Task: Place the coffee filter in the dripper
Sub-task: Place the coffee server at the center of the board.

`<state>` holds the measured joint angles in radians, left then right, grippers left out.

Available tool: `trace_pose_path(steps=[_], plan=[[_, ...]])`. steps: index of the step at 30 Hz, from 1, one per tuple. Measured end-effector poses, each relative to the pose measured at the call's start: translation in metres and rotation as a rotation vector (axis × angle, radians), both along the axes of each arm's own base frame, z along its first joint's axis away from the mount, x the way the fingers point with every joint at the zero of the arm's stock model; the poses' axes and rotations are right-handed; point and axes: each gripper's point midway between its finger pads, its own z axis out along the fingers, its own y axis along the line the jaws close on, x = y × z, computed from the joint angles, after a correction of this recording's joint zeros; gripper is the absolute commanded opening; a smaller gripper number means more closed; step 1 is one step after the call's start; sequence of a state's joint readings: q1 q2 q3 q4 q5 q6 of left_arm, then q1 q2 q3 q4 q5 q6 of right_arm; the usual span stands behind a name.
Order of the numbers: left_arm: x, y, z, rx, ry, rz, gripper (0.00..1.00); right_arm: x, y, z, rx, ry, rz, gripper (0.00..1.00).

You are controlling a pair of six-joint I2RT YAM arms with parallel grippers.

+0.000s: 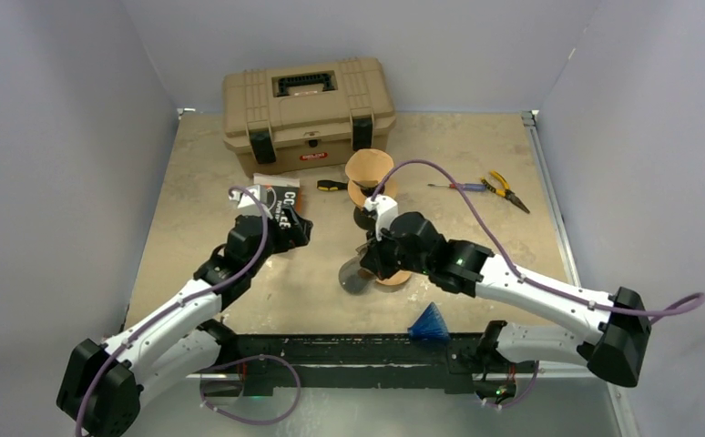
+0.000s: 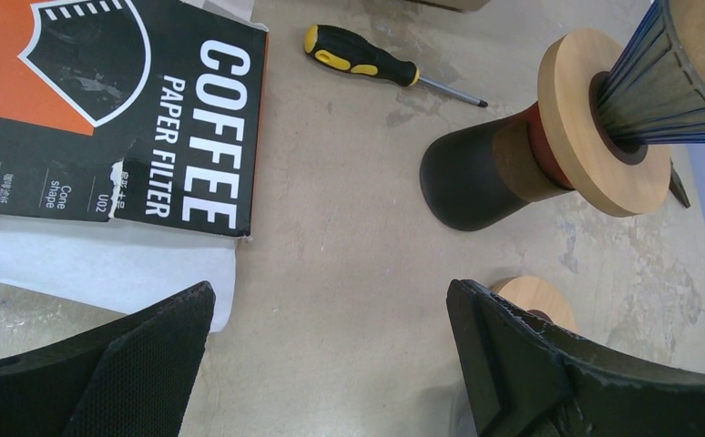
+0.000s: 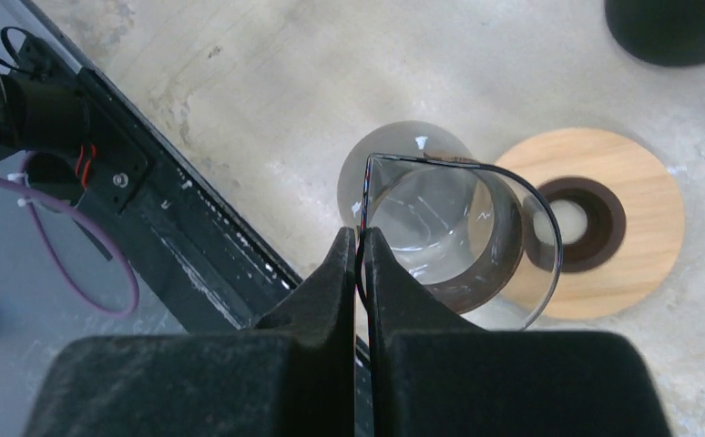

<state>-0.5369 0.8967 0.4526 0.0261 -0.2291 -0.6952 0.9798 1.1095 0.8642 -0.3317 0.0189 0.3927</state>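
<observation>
A brown paper coffee filter (image 1: 370, 171) sits in a blue ribbed dripper (image 2: 668, 82) with a wooden collar on a dark stand (image 2: 467, 177) at mid-table. My right gripper (image 3: 360, 238) is shut on the rim of a clear glass carafe, held just above the table beside a loose wooden collar (image 3: 622, 182). My left gripper (image 2: 331, 291) hangs open and empty over bare table, right of the coffee filter box (image 2: 121, 100). White filter paper (image 2: 85, 264) pokes out from under that box.
A tan toolbox (image 1: 308, 109) stands at the back. A yellow-handled screwdriver (image 2: 362, 56) lies behind the stand. Pliers (image 1: 504, 189) and a thin screwdriver (image 1: 454, 186) lie at the right. A blue cone (image 1: 429, 323) rests by the near rail.
</observation>
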Motion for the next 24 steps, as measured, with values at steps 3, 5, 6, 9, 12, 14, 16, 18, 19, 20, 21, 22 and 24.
trace_pose_path(steps=[3,5,6,9,12,14,16,18,19,20,21,22,24], plan=[[-0.001,0.002,0.006,-0.002,-0.019,0.0,1.0,-0.004,0.014,-0.002,-0.021,-0.023,0.019,0.0],[-0.002,0.004,0.011,-0.003,-0.032,0.006,1.0,-0.005,0.025,-0.002,-0.034,-0.043,0.035,0.0],[-0.002,0.005,0.013,-0.002,-0.038,0.012,1.0,-0.005,0.03,-0.001,-0.042,-0.054,0.041,0.0],[-0.004,0.012,0.02,0.013,-0.056,0.03,1.0,-0.002,0.046,-0.001,-0.075,-0.091,0.06,0.0],[-0.007,0.019,0.028,0.018,-0.081,0.052,1.0,0.001,0.058,-0.005,-0.105,-0.12,0.077,0.0],[-0.008,0.024,0.031,0.023,-0.09,0.066,1.0,0.002,0.061,-0.009,-0.125,-0.13,0.086,0.02],[-0.009,0.027,0.031,0.033,-0.092,0.075,1.0,0.002,0.064,-0.013,-0.15,-0.142,0.095,0.03],[-0.01,0.029,0.028,0.05,-0.083,0.079,1.0,0.003,0.066,-0.016,-0.171,-0.153,0.099,0.06],[-0.01,0.03,0.027,0.054,-0.08,0.08,1.0,0.004,0.068,-0.017,-0.182,-0.159,0.101,0.08],[-0.01,0.03,0.027,0.057,-0.078,0.082,1.0,0.005,0.07,-0.018,-0.191,-0.164,0.104,0.1],[-0.01,0.031,0.026,0.059,-0.078,0.084,1.0,0.006,0.071,-0.02,-0.199,-0.168,0.107,0.13],[-0.01,0.031,0.026,0.061,-0.076,0.084,1.0,0.006,0.072,-0.022,-0.207,-0.171,0.111,0.19],[-0.01,0.031,0.025,0.066,-0.074,0.083,1.0,0.007,0.073,-0.025,-0.221,-0.175,0.119,0.32]])
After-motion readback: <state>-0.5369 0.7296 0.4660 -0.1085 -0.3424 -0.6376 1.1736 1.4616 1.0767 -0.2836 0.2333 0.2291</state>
